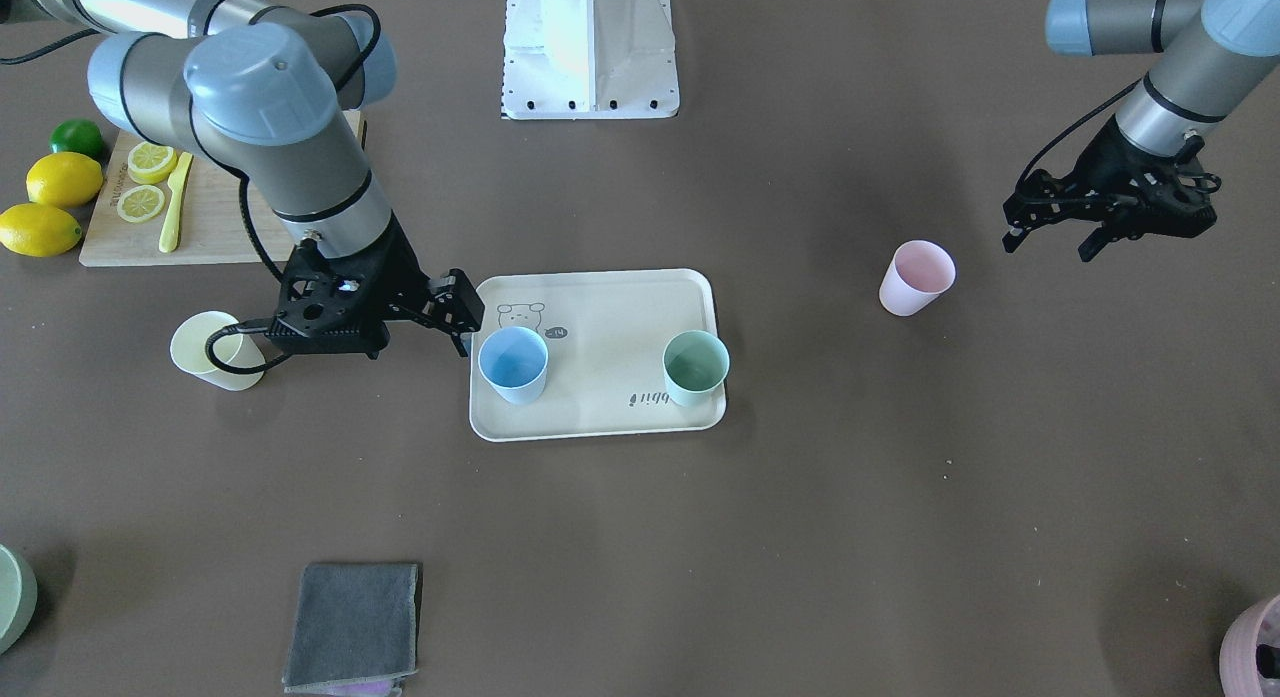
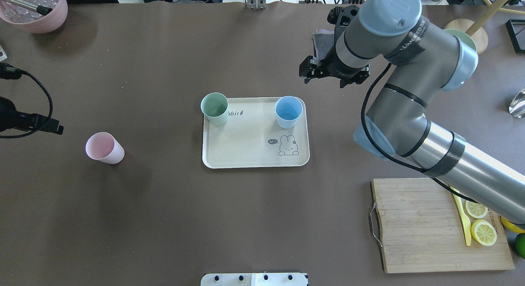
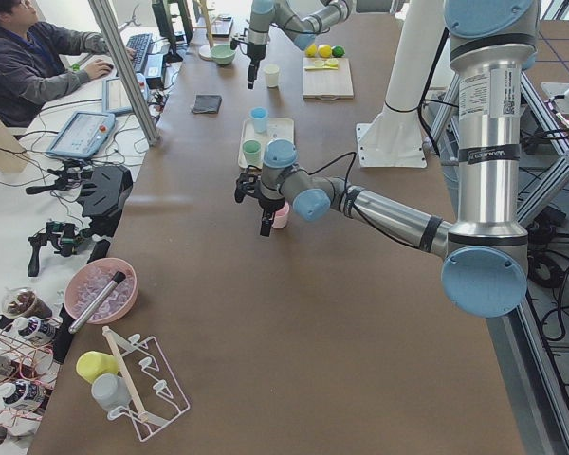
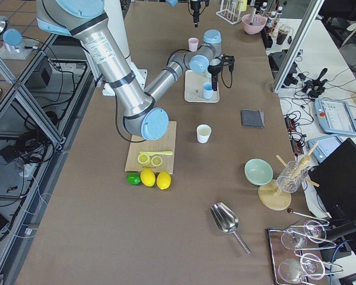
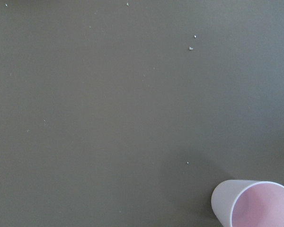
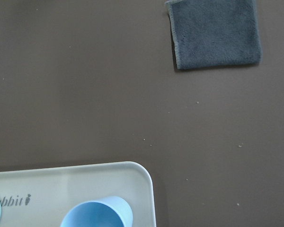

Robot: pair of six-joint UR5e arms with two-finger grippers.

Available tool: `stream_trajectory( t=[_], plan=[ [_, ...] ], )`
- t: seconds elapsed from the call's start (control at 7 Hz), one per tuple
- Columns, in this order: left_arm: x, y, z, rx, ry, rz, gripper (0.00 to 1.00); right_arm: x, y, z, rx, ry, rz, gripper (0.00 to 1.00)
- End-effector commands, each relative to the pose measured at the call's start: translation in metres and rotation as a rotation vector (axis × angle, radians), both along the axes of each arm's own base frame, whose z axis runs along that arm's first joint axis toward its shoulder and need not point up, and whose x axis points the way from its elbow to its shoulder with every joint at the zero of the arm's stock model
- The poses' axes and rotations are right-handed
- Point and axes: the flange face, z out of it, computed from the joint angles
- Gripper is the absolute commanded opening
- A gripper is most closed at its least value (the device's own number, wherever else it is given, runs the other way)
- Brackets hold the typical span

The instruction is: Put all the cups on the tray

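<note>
Front view shows the yellow cup (image 1: 215, 349), hidden overhead.

Matt plastic, wood, cloth and metal on a dull brown table (image 2: 164, 216).
The cream tray (image 2: 246, 154) looks like smooth, low-sheen plastic. The blue cup (image 2: 288, 112) and green cup (image 2: 214, 108) on it, and the pink cup (image 2: 104, 148) and yellow cup (image 1: 195, 349) off it, share that smooth matt plastic. A grey cloth (image 6: 215, 32) apart from the tray looks soft and napped. The cutting board (image 2: 430, 224) is bare striped wood with a thin metal handle (image 2: 372, 224). The robot arms (image 2: 410, 113) have satin metal tubes and smooth blue-grey plastic caps.
</note>
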Motion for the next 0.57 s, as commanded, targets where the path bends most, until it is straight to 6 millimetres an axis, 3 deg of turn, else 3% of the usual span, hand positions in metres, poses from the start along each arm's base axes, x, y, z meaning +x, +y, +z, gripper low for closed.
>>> stream_trajectory(
  t=[0.0,0.14,0.43],
  plan=[
    [0.04,0.004,-0.011,-0.051,0.035,-0.006,0.97,0.059,0.008,0.016,0.052,0.044,-0.049,1.0],
    [0.063,-0.006,-0.014,-0.041,0.021,-0.026,0.91,0.08,0.011,0.035,0.055,0.05,-0.073,1.0],
    [0.071,-0.01,-0.011,-0.045,0.016,-0.023,0.58,0.095,0.015,0.061,0.064,0.077,-0.091,1.0]
  ],
)
